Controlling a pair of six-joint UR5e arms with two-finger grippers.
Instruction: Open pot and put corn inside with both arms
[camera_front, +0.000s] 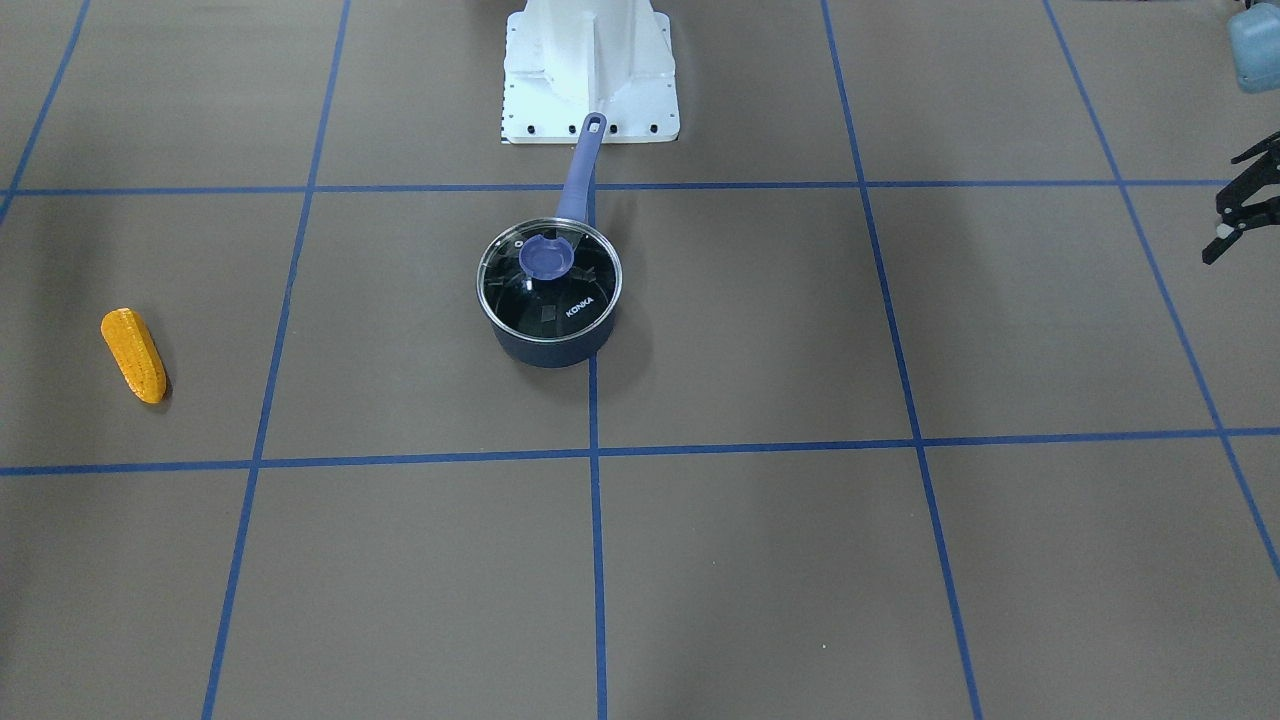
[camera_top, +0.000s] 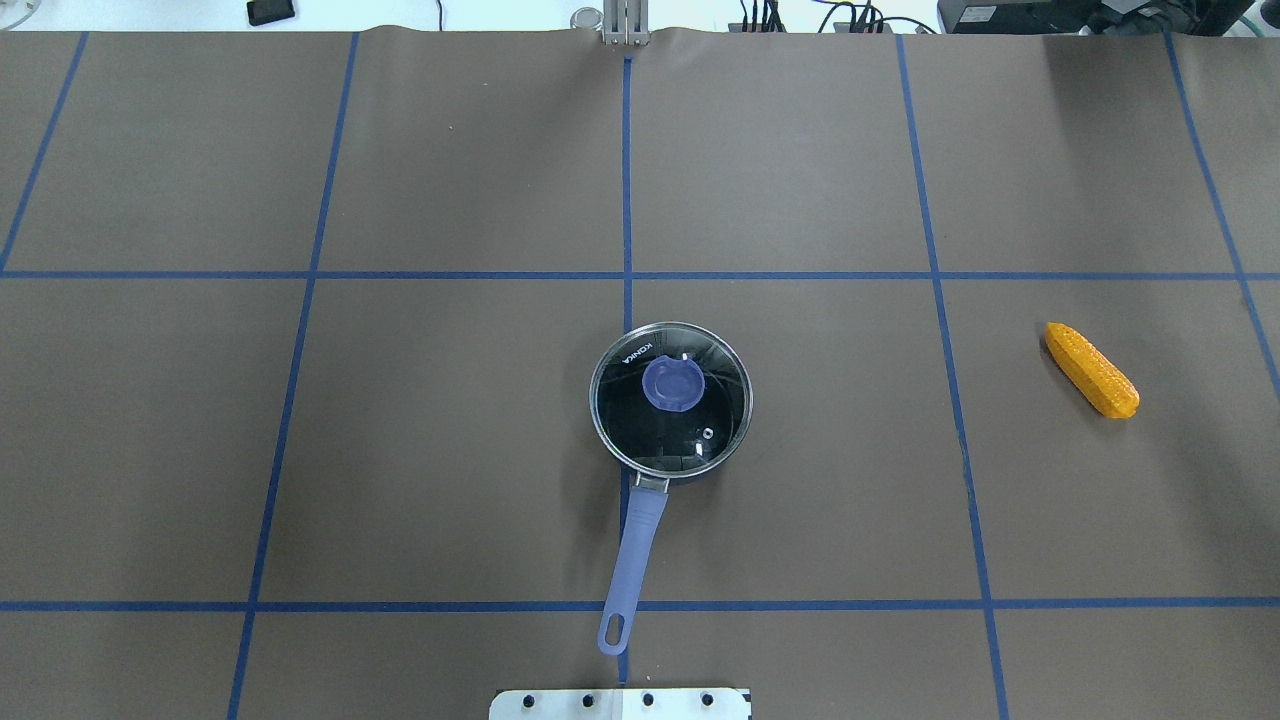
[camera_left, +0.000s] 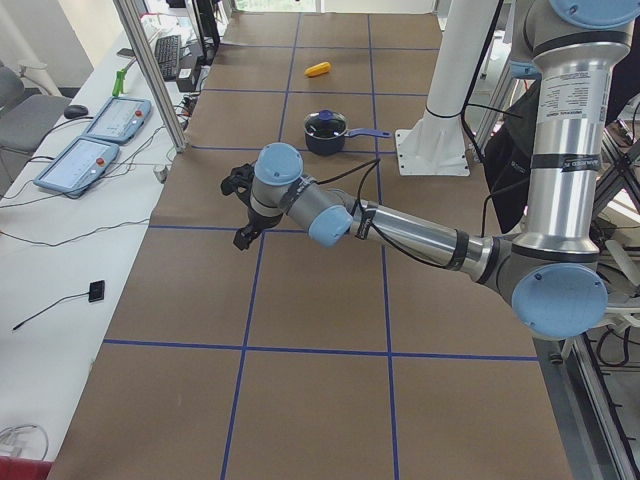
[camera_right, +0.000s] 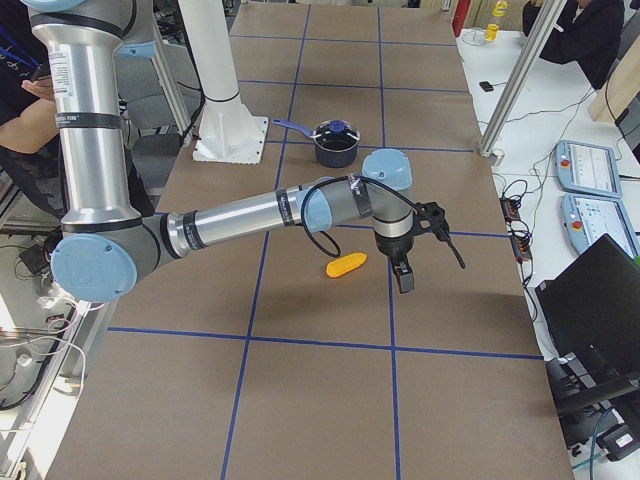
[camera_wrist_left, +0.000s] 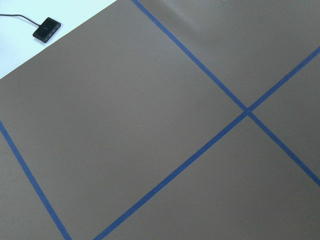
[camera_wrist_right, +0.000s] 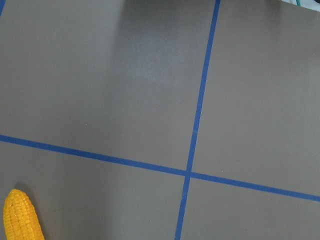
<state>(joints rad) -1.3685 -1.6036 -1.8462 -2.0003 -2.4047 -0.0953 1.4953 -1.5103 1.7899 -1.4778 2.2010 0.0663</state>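
Corn (camera_front: 134, 355) is laid at frame left on the bench (camera_front: 800, 560). The centred saucepan (camera_front: 550, 347) is covered by its glass lid (camera_front: 575, 285). The left gripper (camera_front: 1225, 208) is spread apart; the right gripper (camera_right: 432, 272) is spread too.

The left arm (camera_left: 410, 228) and right arm (camera_right: 240, 215) are silver-grey tubes with pale blue joint caps (camera_left: 551, 300), looped black cables (camera_right: 318, 240), a black left hand (camera_left: 236, 210) and right hand (camera_right: 432, 275), on a white bolted base (camera_front: 590, 70).
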